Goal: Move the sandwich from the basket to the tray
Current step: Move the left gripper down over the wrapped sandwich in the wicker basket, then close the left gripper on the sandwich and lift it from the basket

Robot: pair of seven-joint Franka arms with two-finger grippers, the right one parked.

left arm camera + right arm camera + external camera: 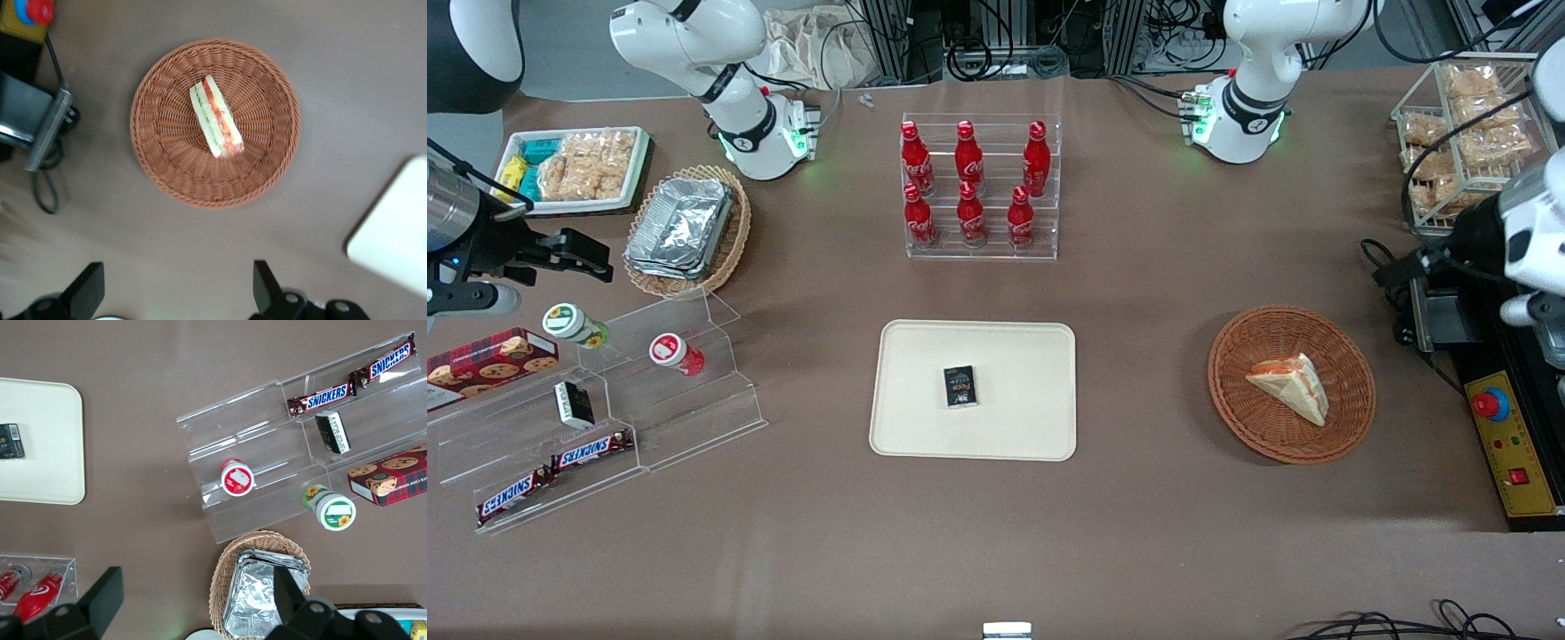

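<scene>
The left gripper point(178, 293) hangs above the table with its two black fingers point(265, 287) spread wide and nothing between them, looking down on the reddish-brown basket point(160, 157) toward the working arm's end of the table. The sandwich point(215, 116) lies inside that basket, near its middle, resting on the weave with its orange-red and green layers showing. The cream tray point(925, 427) sits well apart, mid-table, bearing only a small black box point(960, 387).
</scene>
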